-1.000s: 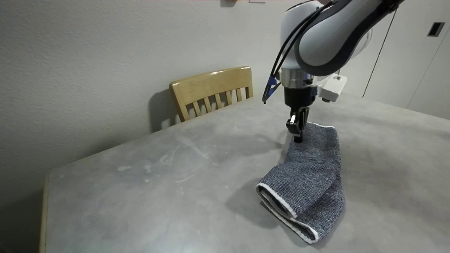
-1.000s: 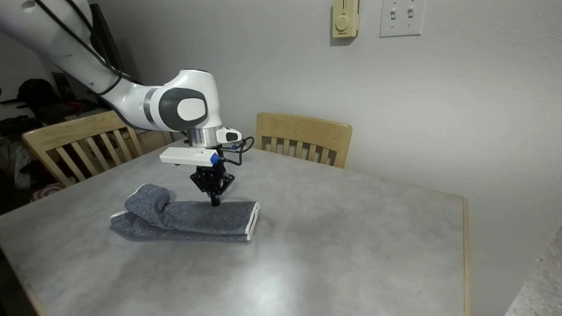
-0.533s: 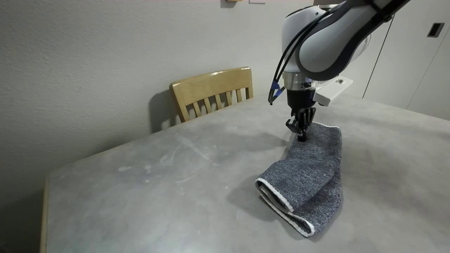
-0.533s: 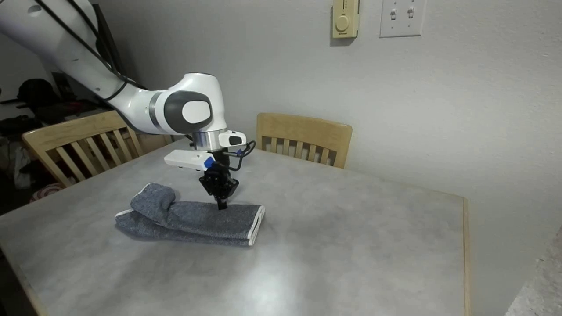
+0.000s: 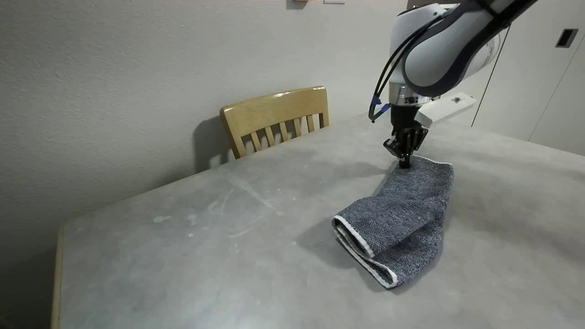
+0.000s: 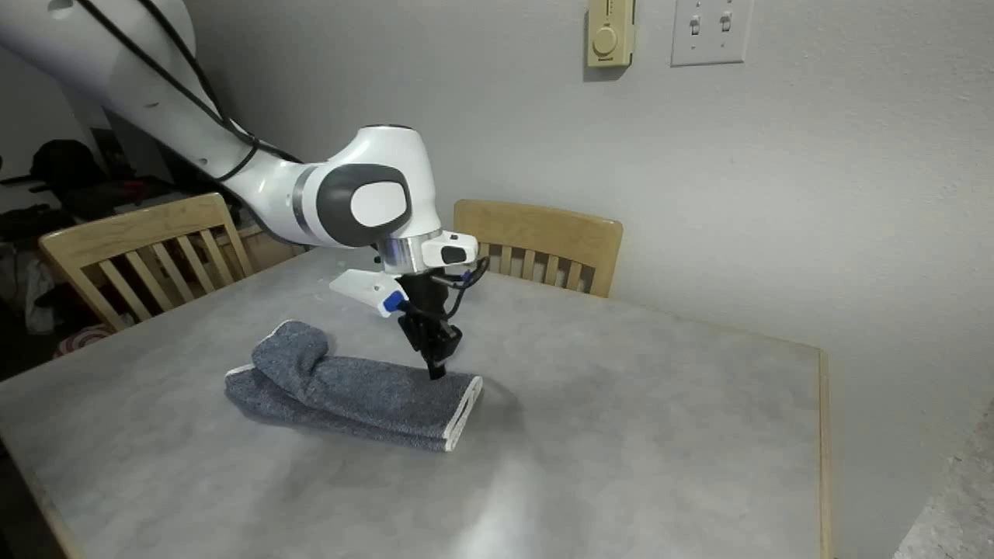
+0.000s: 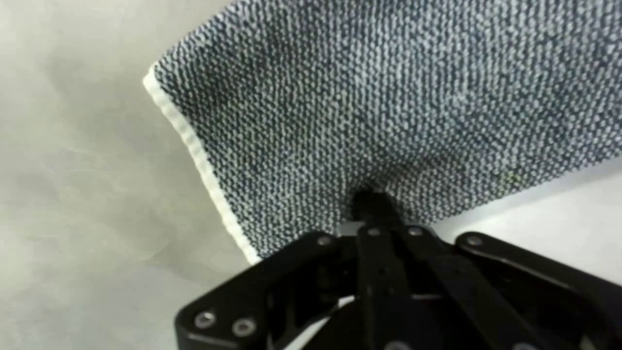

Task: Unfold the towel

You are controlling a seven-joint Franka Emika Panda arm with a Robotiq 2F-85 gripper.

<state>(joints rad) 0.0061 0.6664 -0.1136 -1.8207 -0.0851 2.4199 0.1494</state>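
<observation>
Both fingers [image 7: 378, 213] together, touching folded towel [image 7: 388, 102].

In both exterior views we see a pale, lightly textured wall [image 6: 808, 178] behind the grey counter [image 6: 637, 450], which has light wood trim [image 6: 825, 450] along a side edge. At the wall-side edge stands a slatted wooden chair [image 6: 536, 221], its shadow [image 5: 208, 141] on the wall in an exterior view. Above that edge we find a yellowish thermostat [image 6: 611, 31] and a white switch plate [image 6: 710, 31]. In an exterior view, another chair [image 6: 140, 229] stands by the far-left edge, dark clutter [image 6: 66, 171] beyond. White panels [image 5: 525, 82] rise past the far-right edge. Glare [image 6: 501, 516] whitens part of the counter.
</observation>
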